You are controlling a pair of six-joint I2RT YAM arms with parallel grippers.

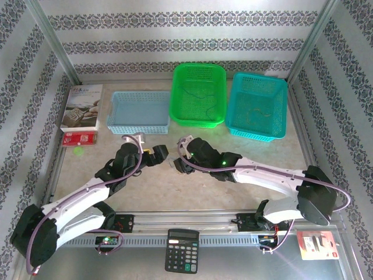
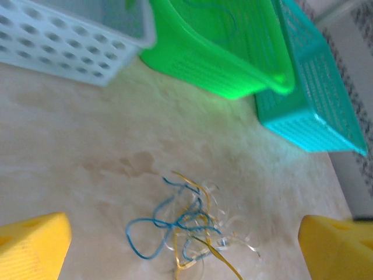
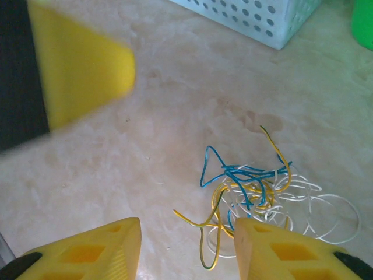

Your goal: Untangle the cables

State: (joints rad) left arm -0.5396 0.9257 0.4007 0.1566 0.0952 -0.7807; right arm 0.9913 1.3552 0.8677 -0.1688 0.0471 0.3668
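Print on box (image 1: pixel 81 108), upper left, too small to read. Wide-open left end effector (image 2: pixel 183 233) empty over cables (image 3: pixel 250 189). Half-open right end effector (image 3: pixel 186 230) straddles yellow strand (image 3: pixel 205 245), gripping nothing.

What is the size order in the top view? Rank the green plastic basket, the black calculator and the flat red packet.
1. green plastic basket, clearly largest
2. black calculator, though it lies nearer the camera
3. flat red packet, smallest
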